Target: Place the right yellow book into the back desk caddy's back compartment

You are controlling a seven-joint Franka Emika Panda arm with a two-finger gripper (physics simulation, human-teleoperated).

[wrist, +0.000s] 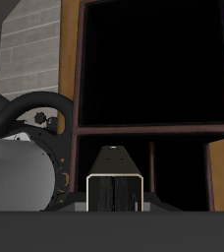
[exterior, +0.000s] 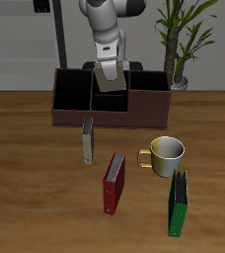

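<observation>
The gripper (exterior: 112,87) hung over the back desk caddy (exterior: 73,111), its fingers clamped on the right yellow book (exterior: 112,79), held upright above the divided middle section. Another yellow book (exterior: 87,141) stood on the surface (exterior: 26,188).

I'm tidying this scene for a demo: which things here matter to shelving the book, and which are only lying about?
In the job:
- gripper
- yellow book it holds
- back desk caddy

Lying about:
- other yellow book
- red book
- green book
- mug
- potted plant
</observation>
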